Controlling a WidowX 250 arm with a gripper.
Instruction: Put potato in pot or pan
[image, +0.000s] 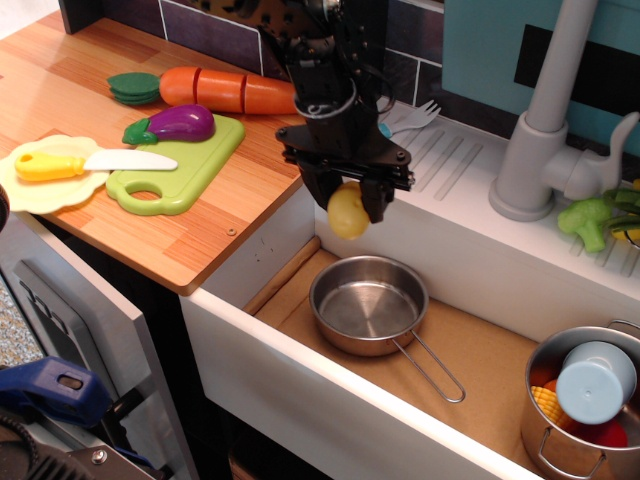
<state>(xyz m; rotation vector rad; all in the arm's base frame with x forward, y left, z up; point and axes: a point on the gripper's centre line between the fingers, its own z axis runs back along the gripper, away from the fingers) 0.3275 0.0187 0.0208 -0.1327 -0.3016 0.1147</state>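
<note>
My black gripper (348, 205) is shut on the pale yellow potato (347, 213) and holds it in the air over the sink's left side. The shallow steel pan (368, 304) with a long wire-loop handle sits empty on the sink floor, below and slightly right of the potato. The potato hangs well above the pan's far rim and touches nothing else.
On the wooden counter (200, 220) lie a carrot (225, 90), an eggplant (170, 124) on a green cutting board, and a yellow-handled knife (80, 162). A blue fork (405, 120) lies behind the gripper. A taller steel pot (585, 400) with toys stands at the sink's right; the faucet (545, 110) is behind.
</note>
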